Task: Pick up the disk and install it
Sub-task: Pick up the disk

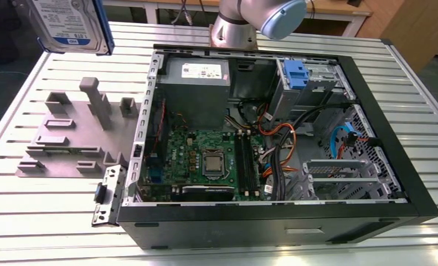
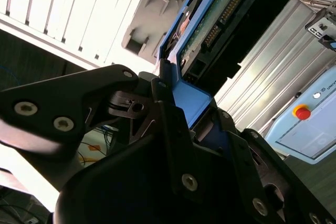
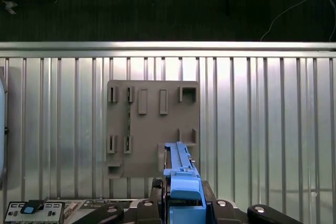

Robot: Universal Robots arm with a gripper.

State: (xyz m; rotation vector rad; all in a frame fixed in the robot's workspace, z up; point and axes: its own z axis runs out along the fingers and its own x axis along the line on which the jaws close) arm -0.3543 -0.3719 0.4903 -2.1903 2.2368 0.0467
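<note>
As the jaws clench the disk by its blue carrier, it hangs in the air over the grey fixture plate, well clear of it. Ext. view gives the disk's label side, white-and-blue w/ a blue frame down one edge. It also gives the open PC case lying just beside the plate, on the exterior view's right, both on the slatted worktop. Inside the case: motherboard, and a blue bracket on the side away from the plate. Second wrist view adds the grip close up: black fingers pressed to both faces of the carrier, plus the disk's circuit-board underside. First wrist view looks straight down: disk edge-on, its tip over one edge of the plate.
</note>
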